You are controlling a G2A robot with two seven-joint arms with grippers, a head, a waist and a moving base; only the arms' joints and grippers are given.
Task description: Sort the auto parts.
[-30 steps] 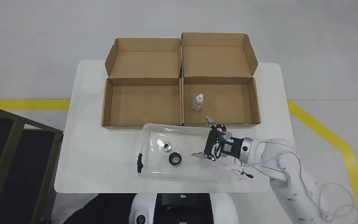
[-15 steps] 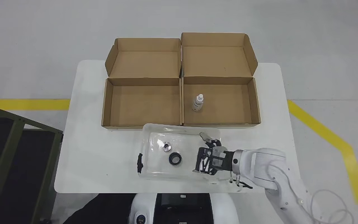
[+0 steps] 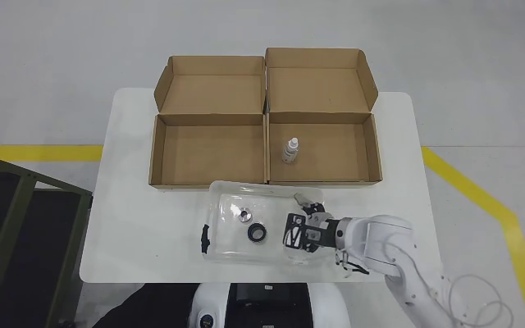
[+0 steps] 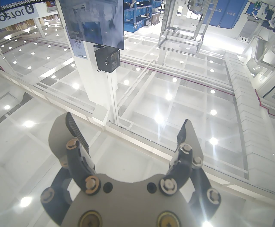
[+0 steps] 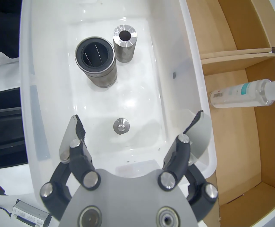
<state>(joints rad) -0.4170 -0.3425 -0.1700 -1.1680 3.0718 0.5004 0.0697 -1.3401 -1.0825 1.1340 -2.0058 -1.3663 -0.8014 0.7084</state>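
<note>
Floor [image 3: 74, 49]: smooth pale grey, with a yellow stripe [image 3: 49, 152] showing on either side of the table and slanting on the right
Table [image 3: 135, 221]: white top, rounded corners
Dark metal frame [image 3: 33, 238]: just beside the table's left edge
Ceiling [image 4: 193, 96]: white gridded panels, bright round lamps [image 4: 213, 112]
Pillar [image 4: 92, 90]: white, carrying a dark screen [image 4: 92, 21] and a black box [image 4: 107, 59]
Blue racks [image 4: 139, 15]: far behind the pillar

1. Grey metal left gripper [image 4: 127, 120] points upward, jaws spread wide, nothing between its black ribbed pads [image 4: 76, 129].
2. Beyond it is a white gridded ceiling [image 4: 193, 90] dotted with round lamps.
3. White square column [image 4: 96, 90] carries a large dark display screen [image 4: 91, 20], with a small black box [image 4: 107, 59] just below.
4. Open silver metal frame [image 4: 181, 28] sits beside blue storage racks [image 4: 139, 15].
</note>
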